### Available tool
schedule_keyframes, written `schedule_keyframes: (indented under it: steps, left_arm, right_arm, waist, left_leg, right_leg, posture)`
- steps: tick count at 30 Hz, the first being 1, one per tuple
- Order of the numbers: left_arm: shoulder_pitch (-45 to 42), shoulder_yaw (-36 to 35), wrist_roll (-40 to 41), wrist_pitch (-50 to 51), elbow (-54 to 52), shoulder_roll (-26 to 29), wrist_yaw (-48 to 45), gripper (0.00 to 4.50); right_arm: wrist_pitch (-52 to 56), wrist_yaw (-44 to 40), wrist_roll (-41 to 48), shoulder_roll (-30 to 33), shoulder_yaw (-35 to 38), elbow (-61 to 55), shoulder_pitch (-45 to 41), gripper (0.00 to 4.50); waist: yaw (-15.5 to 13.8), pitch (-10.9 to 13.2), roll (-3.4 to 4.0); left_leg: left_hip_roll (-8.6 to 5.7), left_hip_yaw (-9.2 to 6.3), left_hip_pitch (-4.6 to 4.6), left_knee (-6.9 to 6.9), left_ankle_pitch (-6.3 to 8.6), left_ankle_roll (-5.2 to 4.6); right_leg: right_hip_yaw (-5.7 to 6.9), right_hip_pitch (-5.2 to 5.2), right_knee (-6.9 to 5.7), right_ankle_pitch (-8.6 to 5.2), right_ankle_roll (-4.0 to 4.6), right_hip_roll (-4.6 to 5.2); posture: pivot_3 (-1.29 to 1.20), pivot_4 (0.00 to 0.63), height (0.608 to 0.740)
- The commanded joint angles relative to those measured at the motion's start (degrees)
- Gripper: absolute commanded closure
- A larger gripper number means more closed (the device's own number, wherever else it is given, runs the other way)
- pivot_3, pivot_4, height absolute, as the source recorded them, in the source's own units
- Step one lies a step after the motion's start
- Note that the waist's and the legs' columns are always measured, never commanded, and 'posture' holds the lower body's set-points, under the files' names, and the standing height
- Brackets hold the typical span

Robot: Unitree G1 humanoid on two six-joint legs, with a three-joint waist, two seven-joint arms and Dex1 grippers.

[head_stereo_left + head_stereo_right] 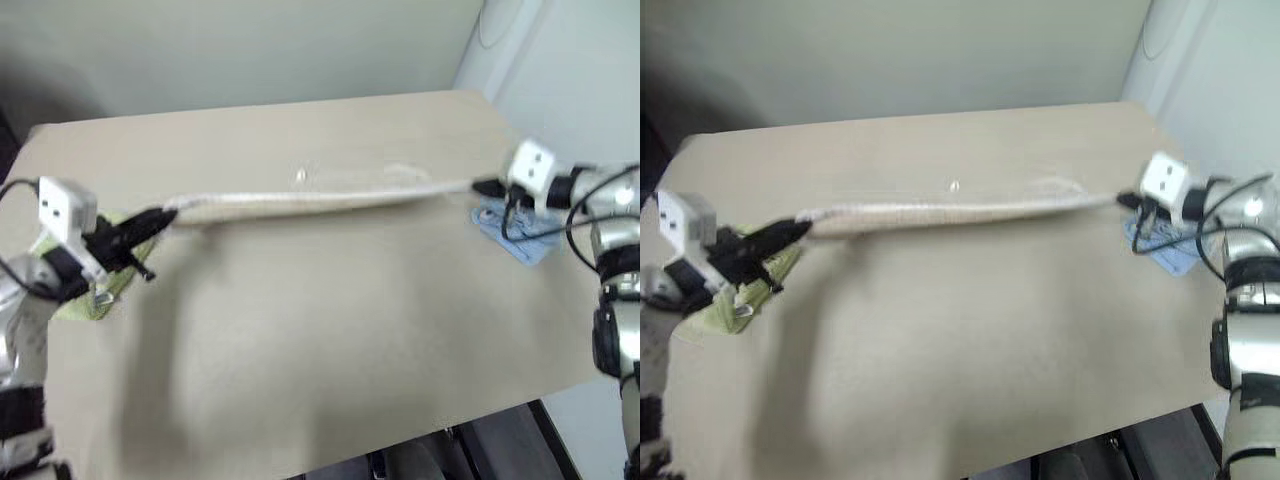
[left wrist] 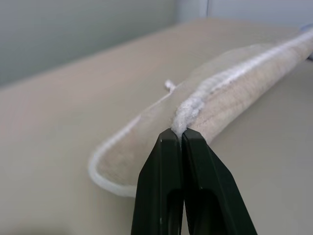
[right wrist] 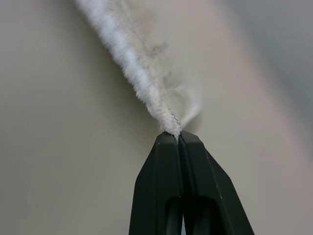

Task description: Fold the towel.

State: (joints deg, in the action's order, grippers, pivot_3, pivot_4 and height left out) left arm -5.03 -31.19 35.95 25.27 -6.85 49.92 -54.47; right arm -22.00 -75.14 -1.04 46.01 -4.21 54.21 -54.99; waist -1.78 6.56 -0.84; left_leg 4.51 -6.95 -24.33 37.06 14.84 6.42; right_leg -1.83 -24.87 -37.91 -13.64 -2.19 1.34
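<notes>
The beige towel with its white stitched edge is stretched taut across the table between my two grippers, its front edge lifted while the far part lies on the tabletop. At the table's left, my left gripper is shut on the towel's left corner. My right gripper, at the table's right, is shut on the other corner. A small white loop shows on the towel's far edge.
A lime-green towel lies under my left hand near the table's left edge. A small light-blue cloth lies under my right hand near the right edge. The tan tabletop spreads wide in front of the towel.
</notes>
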Motion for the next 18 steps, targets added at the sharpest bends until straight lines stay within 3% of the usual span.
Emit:
schedule_keyframes:
  steps: [1, 6, 10, 13, 18]
  left_arm:
    - [8.31, -5.80, 4.04, 3.80, -10.45, 0.99, -2.67, 4.50]
    - [19.35, -11.55, 7.96, 8.82, -17.22, 0.70, -4.25, 4.50]
    - [23.07, -12.74, 7.80, 9.80, -18.66, 0.88, -4.02, 4.50]
    - [20.80, -10.10, 6.24, 9.23, -16.15, 0.83, -1.94, 4.50]
    - [5.81, -0.04, -3.49, 5.12, -1.32, 1.03, 6.20, 4.50]
  right_arm:
    - [7.53, -9.11, 6.33, 5.02, 2.39, -11.82, 4.81, 4.48]
    - [16.01, -14.55, 9.97, 8.35, 2.63, -21.86, 11.59, 4.48]
    - [17.92, -14.68, 10.15, 8.47, 2.19, -23.81, 11.61, 4.48]
    - [14.67, -10.09, 6.82, 4.89, 0.62, -19.25, 7.42, 4.48]
    - [4.89, 4.98, -4.02, -2.94, -4.48, -2.17, -4.07, 4.48]
  waist:
    - [-0.12, 0.02, 0.03]
    - [0.41, 0.03, 0.04]
    - [0.72, 0.03, 0.04]
    - [0.91, 0.03, 0.04]
    - [0.89, 0.04, 0.12]
  left_leg:
    - [0.06, 0.02, 0.11, -0.01, 0.03, -0.05]
    - [0.25, 0.16, 1.24, -0.03, 0.39, -0.83]
    - [0.23, 0.33, 2.38, -0.05, 0.60, -1.10]
    - [0.23, 0.60, 2.46, -0.03, 0.71, -1.24]
    - [0.27, 0.75, 2.61, -0.06, 0.80, -1.39]
  right_leg:
    - [-0.01, 0.03, -0.02, -0.01, 0.03, -0.02]
    - [-0.04, 0.80, -0.37, -0.15, 0.58, -0.15]
    - [-0.13, 1.84, -0.35, -0.66, 1.39, -0.24]
    - [-0.32, 1.85, -0.32, -0.57, 1.21, -0.29]
    - [-0.73, 1.69, -0.36, -0.29, 0.74, -0.36]
  posture:
    - [0.00, 0.150, 0.740]
    - [0.00, 0.150, 0.740]
    - [0.00, 0.150, 0.740]
    - [0.00, 0.150, 0.740]
    - [0.00, 0.150, 0.740]
